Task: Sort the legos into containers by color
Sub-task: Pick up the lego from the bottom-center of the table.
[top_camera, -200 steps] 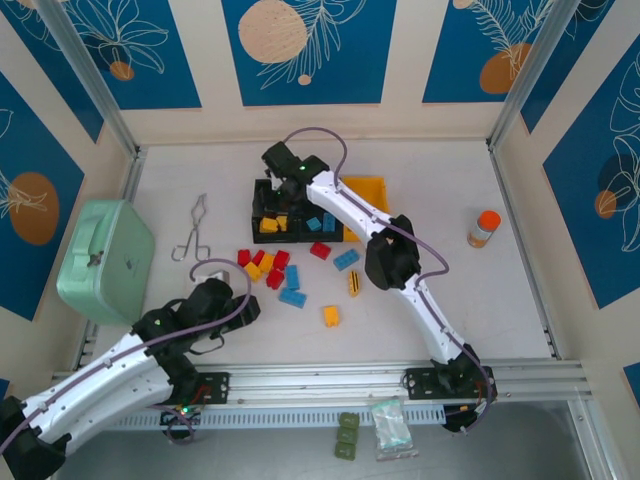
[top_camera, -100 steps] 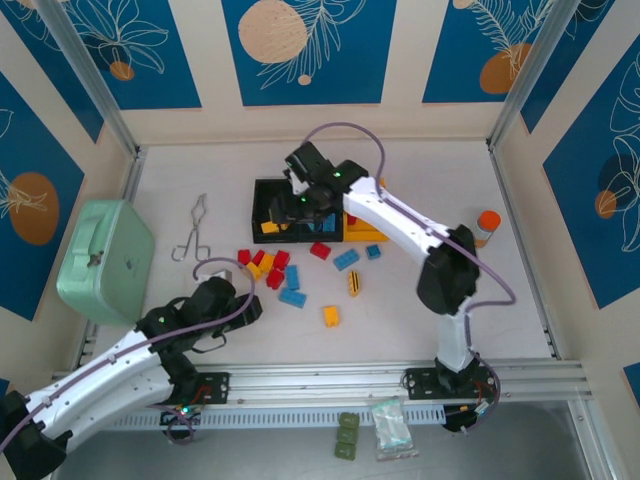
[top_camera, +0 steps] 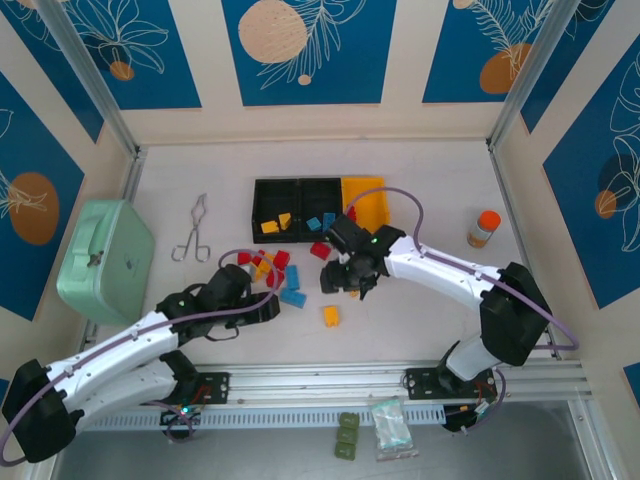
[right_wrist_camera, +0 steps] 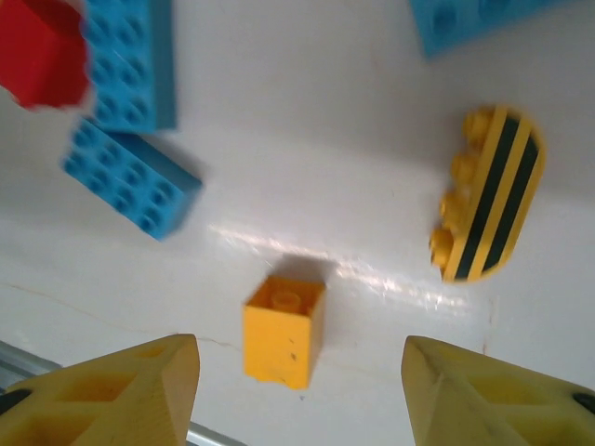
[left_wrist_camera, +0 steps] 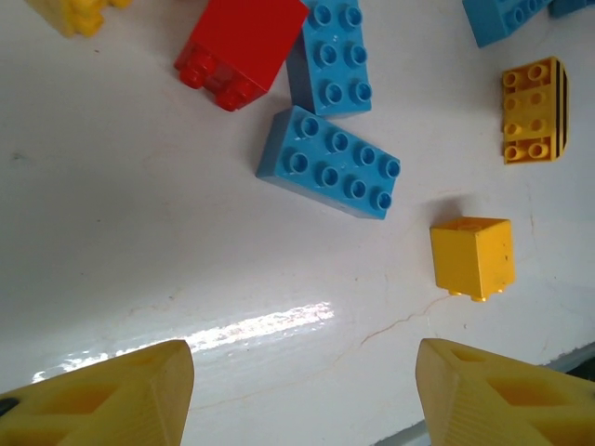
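Observation:
Loose legos in red, yellow and blue (top_camera: pixel 268 266) lie in front of the containers (top_camera: pixel 300 188), two black bins and a yellow one (top_camera: pixel 366 193) in a row. The left black bin holds yellow bricks, the middle one blue bricks. My left gripper (top_camera: pixel 266 308) (left_wrist_camera: pixel 299 372) is open and empty over bare table, short of a long blue brick (left_wrist_camera: pixel 327 163) (top_camera: pixel 293 297). My right gripper (top_camera: pixel 340 283) (right_wrist_camera: pixel 299 358) is open above a yellow cube (right_wrist_camera: pixel 284 330) (top_camera: pixel 331 316), which lies on the table between its fingers' line. A black-striped yellow brick (right_wrist_camera: pixel 488 206) lies to its right.
A mint-green lidded box (top_camera: pixel 105 260) stands at the left and metal tongs (top_camera: pixel 190 235) lie beside it. An orange-capped bottle (top_camera: pixel 484 228) stands at the right. Walls close three sides; an aluminium rail (top_camera: pixel 330 380) runs along the near edge.
My right arm has swung back from over the bins to the loose bricks near the yellow cube. My left gripper has slid right toward the long blue brick.

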Controlling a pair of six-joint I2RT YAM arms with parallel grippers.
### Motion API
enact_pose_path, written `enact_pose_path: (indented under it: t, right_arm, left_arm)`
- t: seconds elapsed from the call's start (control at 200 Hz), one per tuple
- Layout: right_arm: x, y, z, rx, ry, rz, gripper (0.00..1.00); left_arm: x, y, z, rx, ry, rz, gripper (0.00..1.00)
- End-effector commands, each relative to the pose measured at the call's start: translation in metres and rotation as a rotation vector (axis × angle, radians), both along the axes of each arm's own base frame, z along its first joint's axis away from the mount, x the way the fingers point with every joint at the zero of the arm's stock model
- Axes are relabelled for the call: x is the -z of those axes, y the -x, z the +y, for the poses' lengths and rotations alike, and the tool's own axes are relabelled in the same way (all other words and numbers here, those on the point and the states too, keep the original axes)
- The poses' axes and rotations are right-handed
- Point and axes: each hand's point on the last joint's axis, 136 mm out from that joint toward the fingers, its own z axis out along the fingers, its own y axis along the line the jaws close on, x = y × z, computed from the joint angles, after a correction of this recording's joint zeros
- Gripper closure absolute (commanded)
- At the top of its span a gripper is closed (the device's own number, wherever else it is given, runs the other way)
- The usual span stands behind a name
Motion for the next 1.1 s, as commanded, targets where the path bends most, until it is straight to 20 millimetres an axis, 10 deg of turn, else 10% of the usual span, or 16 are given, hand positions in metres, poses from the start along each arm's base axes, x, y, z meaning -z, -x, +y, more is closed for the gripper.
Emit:
enact_pose_path:
  t: [0.0,0.59,1.096]
  right_arm:
    - [0.01,0.013,0.001,0.044,0.006,0.022,0.4]
    - [0.068,0.039,0.021,0.005,0.099,0.13,0.51]
    - [0.01,0.001,0.038,-0.039,0.008,0.001,0.68]
  left_arm:
    - [-0.01,0.0,-0.009,0.037,0.044,-0.019,0.36]
    - [0.001,0.006,0.001,-0.011,0.053,-0.004,0.36]
    - [0.007,0.004,0.001,-0.031,0.053,0.003,0.36]
